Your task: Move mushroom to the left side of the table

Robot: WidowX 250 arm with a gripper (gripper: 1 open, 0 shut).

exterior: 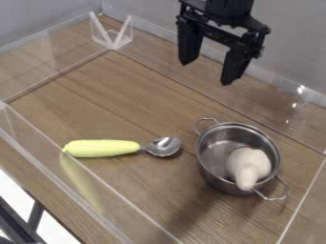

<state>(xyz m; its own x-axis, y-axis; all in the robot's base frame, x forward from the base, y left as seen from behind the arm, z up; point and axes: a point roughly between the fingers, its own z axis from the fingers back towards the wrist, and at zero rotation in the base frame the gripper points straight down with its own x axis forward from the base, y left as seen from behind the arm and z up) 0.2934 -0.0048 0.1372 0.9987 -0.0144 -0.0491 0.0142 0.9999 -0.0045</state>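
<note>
One rounded cream mushroom (251,165) lying inside one shiny steel pot (212,160) on the wood-grain table (90,100), one yellow-handled spoon (124,148) beside the pot, black gripper (212,61) above with fingers apart.

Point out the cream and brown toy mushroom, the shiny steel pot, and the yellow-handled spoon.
cream and brown toy mushroom (250,167), camera view, on its pale stem.
shiny steel pot (204,158), camera view, on its left rim.
yellow-handled spoon (102,148), camera view, on its handle.

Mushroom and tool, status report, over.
Tool open, empty, hanging high above the table. Mushroom lying inside the steel pot, untouched. Spoon left of pot, clear of the tool.
</note>
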